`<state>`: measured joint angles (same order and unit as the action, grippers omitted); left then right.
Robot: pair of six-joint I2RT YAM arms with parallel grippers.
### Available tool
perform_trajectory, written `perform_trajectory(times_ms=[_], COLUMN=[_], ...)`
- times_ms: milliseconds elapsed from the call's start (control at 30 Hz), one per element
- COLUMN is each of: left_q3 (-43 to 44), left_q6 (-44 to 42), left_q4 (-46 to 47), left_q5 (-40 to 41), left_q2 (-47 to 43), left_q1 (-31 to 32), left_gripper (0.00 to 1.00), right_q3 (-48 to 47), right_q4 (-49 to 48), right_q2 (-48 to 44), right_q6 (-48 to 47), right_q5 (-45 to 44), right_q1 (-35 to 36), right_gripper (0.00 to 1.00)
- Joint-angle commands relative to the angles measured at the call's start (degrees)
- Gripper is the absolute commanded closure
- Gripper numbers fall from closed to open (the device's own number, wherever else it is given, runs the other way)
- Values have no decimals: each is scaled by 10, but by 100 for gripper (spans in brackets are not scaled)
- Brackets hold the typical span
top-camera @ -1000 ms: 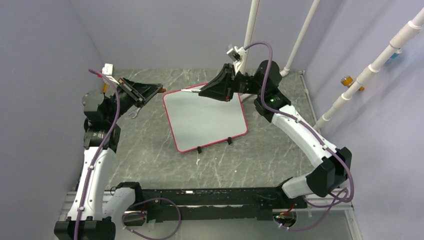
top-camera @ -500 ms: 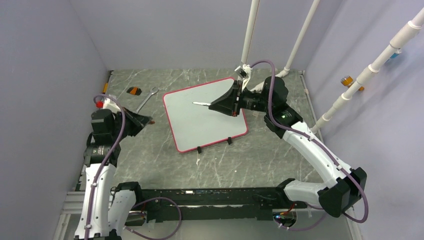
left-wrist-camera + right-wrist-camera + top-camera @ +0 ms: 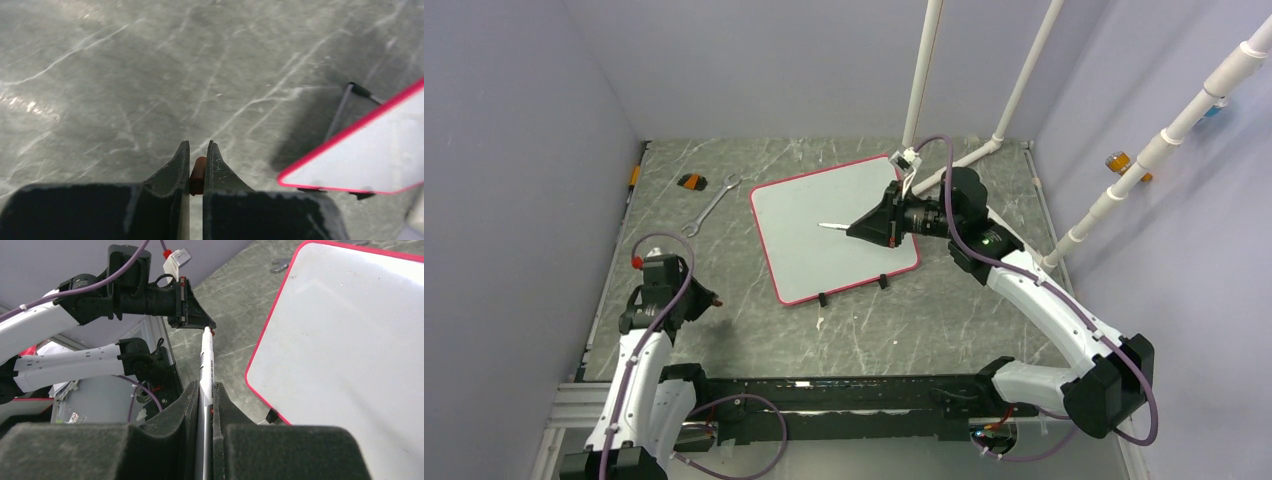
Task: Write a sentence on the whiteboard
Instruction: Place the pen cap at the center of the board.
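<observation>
Both pairs are clamped, right fingers (image 3: pixel 860 228) on the marker (image 3: pixel 832 226) over the blank whiteboard (image 3: pixel 824 265) resting on the surface (image 3: pixel 874 330), left fingers (image 3: pixel 181 162) on a red cap (image 3: pixel 198 172), so the nib should tip down gently near the far edge.

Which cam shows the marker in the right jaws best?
Right wrist: the marker runs up mid-frame, clamped in the right gripper, tip visible. Top external shows it only as a small white sliver against the whiteboard. Left wrist: no marker, just a small red piece between its jaws.
</observation>
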<state>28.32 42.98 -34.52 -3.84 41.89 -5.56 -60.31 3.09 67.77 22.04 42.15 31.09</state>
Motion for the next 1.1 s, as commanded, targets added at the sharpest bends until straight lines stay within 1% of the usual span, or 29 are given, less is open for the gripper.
perform_trajectory(times_ms=[0,200,333,533,700,800,1000,1067], left_q3=[-28,-65,-90,-119,-116,-106,-79,-73], left_q6=[27,58,78,97,103,107,110,109], left_q4=[17,17,18,34,22,3,-56,-65], left_q5=[70,107,118,107,104,116,142,143], left_q2=[-23,-43,-46,-38,-52,-71,-111,-127], left_q1=[-2,-2,-2,-2,-2,-2,-2,-2], left_gripper=[100,100,97,89,81,71,40,32], right_q3=[13,28,36,48,48,49,51,52], right_q4=[-13,-7,-4,4,17,18,18,19], right_q2=[-20,-19,-19,-24,-27,-29,-35,-38], right_q6=[-2,-7,-10,-13,-19,-19,-18,-18], right_q5=[-14,-15,-17,-22,-32,-33,-36,-36], right_q1=[-2,-2,-1,-2,-1,-2,-1,-1], right_gripper=[100,100,100,100,100,100,100,100])
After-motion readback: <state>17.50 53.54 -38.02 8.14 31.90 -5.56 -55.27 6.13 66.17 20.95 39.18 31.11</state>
